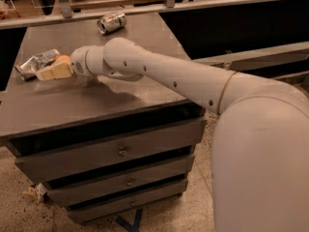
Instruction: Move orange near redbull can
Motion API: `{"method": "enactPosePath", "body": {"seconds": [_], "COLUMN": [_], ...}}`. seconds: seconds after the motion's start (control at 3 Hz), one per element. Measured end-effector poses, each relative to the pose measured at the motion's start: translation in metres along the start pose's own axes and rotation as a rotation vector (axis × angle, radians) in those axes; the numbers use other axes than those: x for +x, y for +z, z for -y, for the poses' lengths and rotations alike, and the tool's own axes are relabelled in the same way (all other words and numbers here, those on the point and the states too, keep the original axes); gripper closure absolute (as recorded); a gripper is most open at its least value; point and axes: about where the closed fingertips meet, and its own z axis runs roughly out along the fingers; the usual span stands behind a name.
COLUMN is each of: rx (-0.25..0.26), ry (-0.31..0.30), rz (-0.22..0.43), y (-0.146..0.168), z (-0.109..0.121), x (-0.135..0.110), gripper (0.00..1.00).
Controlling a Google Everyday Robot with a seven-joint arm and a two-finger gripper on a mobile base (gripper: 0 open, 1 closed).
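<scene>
The orange (62, 59) shows only as a small orange patch above my gripper (49, 70), at the left of the grey cabinet top (96, 98). My gripper is open at the orange, low over the surface, and its cream finger (54, 72) hides most of the fruit. The redbull can (35, 63), crumpled silver and blue, lies on its side right beside the gripper's tip, to the left of the orange and almost touching it. My white arm (164, 71) reaches in from the right across the top.
A smooth silver can with green and red markings (111, 22) lies on its side at the back of the cabinet top. The cabinet has three drawers (118, 151) below. A rail (145, 6) runs behind the cabinet. My robot's white body (263, 163) fills the right foreground.
</scene>
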Motion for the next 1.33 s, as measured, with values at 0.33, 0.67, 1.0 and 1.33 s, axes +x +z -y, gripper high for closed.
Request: {"method": "enactPosePath", "body": {"seconds": [0.33, 0.67, 1.0, 1.33], "rx": [-0.012, -0.019, -0.004, 0.059], "ry": [-0.003, -0.038, -0.078, -0.106], "rz": [0.003, 0.012, 0.025, 0.011], "y": [-0.01, -0.033, -0.062, -0.095], "z": [0.003, 0.014, 0.03, 0.057], "x": [0.0, -0.008, -0.018, -0.019], "gripper": [0.0, 0.0, 0.0, 0.0]}}
